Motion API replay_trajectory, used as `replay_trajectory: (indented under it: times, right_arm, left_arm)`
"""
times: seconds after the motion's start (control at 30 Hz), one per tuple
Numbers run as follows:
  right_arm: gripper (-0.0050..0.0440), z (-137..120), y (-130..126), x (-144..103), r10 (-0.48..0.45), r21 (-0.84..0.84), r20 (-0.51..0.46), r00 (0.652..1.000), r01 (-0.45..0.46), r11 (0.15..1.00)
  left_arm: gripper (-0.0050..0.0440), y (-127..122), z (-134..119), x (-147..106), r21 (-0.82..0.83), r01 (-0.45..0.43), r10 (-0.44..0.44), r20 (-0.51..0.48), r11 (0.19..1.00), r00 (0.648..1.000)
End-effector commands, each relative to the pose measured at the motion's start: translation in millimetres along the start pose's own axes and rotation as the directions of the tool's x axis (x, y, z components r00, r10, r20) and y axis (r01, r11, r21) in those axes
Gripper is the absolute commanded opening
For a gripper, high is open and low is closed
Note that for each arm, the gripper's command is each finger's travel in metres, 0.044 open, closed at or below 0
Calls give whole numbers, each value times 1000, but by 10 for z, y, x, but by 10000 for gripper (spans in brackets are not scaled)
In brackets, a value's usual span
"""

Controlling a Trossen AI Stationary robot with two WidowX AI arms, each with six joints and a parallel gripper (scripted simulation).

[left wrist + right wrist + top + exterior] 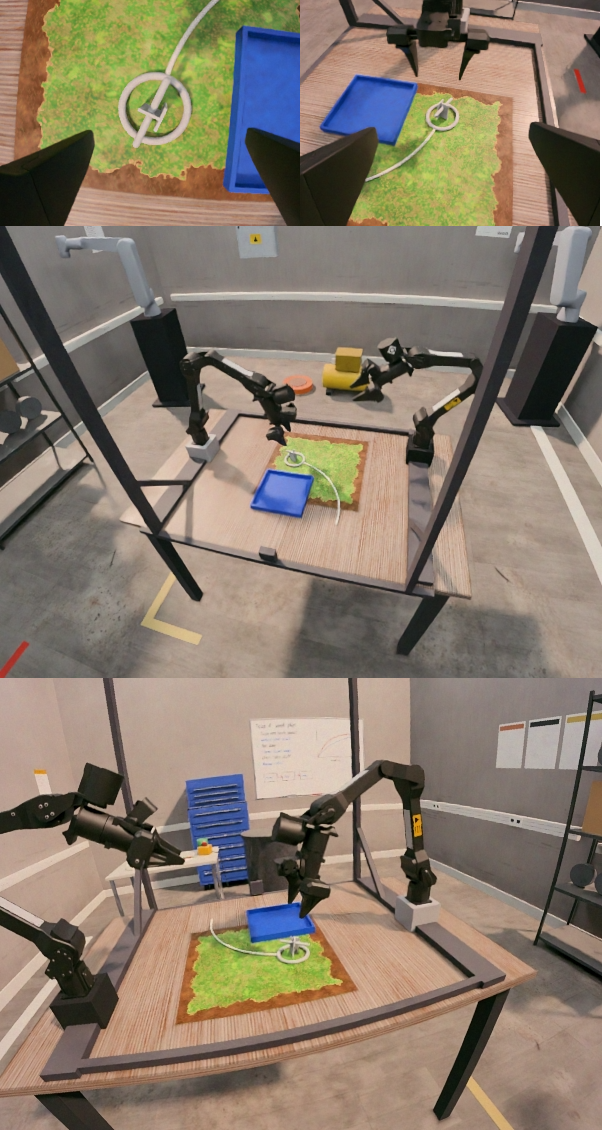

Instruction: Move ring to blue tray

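Observation:
The pale ring (295, 465) (293, 962) (122, 107) (457, 118) lies low around the grey stake (293, 455) (294, 948) (444, 110), which has a crossbar on top. The blue tray (276, 512) (282, 936) (236, 100) (406, 115) is beside them; no ring is in it. My left gripper (287, 438) (297, 910) (169, 136) (438, 78) is open and empty, pointing down above the ring's area, without touching it. My right gripper (353, 393) (454, 131) is open and empty, held high on its own side, away from the stake.
A thin white cord (334, 488) (235, 948) (186, 36) (406, 159) curves from beside the ring over the green mat (320, 481) (250, 983) (90, 60) (460, 165) and past the tray's side. Frame posts and a dark border rail (285, 1031) edge the table.

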State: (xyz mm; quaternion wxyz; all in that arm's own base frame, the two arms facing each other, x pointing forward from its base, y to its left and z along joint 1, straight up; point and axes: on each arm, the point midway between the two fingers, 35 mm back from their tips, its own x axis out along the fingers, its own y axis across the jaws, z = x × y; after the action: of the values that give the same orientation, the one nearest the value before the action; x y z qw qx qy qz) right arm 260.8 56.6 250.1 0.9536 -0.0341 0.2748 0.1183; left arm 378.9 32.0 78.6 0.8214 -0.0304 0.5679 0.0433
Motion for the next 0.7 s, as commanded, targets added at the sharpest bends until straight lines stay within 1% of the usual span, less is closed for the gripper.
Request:
replay_trajectory:
  times: [0.0,0.2,0.3,0.4,0.47,0.53,0.6,0.63,0.67]
  right_arm:
    - [440,50,4,-33,1,-2,17,1000,-1,1000]
    - [440,50,4,-33,1,-2,17,1000,-1,1000]
    - [440,47,-35,9,-13,6,32,999,13,1000]
    - [440,156,-119,66,-44,23,99,994,42,999]
    - [440,275,-212,96,-78,39,175,981,72,997]
    - [440,286,-314,138,-114,60,207,972,104,993]
    - [440,286,-314,138,-114,60,207,972,104,993]
    - [440,393,-366,128,-133,69,269,954,119,991]
    - [440,391,-413,142,-150,78,280,948,133,988]
  left_arm:
    - [440,10,79,-57,-8,-3,3,22,1000,1000]
    - [440,10,80,-57,-8,-3,3,22,1000,1000]
    - [440,10,64,-24,-8,-3,3,12,1000,1000]
    - [440,4,60,-54,-3,-1,1,20,1000,1000]
    - [440,4,60,-54,-3,-1,1,20,1000,1000]
    - [440,4,60,-54,-3,-1,1,20,1000,1000]
    - [440,4,60,-54,-3,-1,1,20,1000,1000]
    - [440,4,60,-54,-3,-1,1,20,1000,1000]
    - [440,4,60,-54,-3,-1,1,20,1000,1000]
